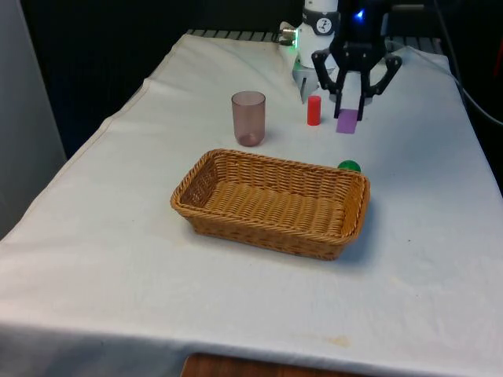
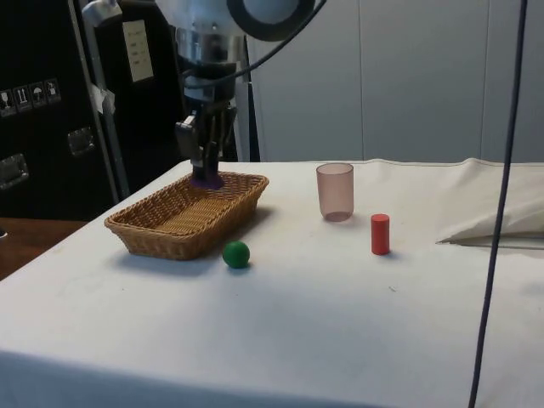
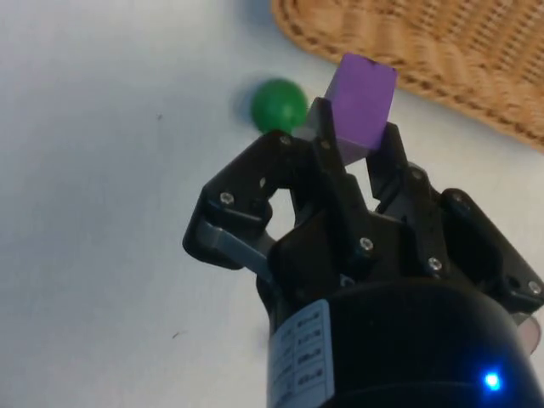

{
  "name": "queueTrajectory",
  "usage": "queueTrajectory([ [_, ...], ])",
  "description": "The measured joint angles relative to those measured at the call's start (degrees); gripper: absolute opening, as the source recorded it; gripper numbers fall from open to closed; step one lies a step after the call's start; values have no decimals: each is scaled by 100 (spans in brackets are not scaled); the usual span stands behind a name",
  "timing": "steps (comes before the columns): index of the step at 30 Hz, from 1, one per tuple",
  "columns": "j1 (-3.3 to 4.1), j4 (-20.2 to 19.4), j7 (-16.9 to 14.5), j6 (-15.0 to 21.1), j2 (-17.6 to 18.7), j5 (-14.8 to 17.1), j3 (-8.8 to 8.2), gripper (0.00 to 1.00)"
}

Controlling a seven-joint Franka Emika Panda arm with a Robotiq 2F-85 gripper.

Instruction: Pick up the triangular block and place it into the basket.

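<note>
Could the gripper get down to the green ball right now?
Probably not: the gripper is shut on the purple block. The green ball itself lies open on the cloth beside the basket.

My arm is white with a grey joint ring. My gripper is black, with silver screws; a label with printed lines wraps its body.

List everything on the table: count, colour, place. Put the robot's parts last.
Purple block: one, held between the gripper's fingers, lifted off the cloth beyond the basket.
Woven wicker basket: one, tan, middle of the table.
Green ball: one, on the cloth right beside the basket's far wall.
Red cylinder: one, upright, beyond the basket.
Translucent pinkish cup: one, upright, towards the front view's left of the cylinder.
White tablecloth: one, covering the table.
Black two-finger gripper: one, shut on the block.
</note>
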Motion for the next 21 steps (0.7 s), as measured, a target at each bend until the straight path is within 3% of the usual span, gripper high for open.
queueTrajectory([
  [10, -23, 470, -212, -17, 390, 34, -229, 33],
  [21, -97, 934, -688, 46, 980, 269, -556, 33],
])
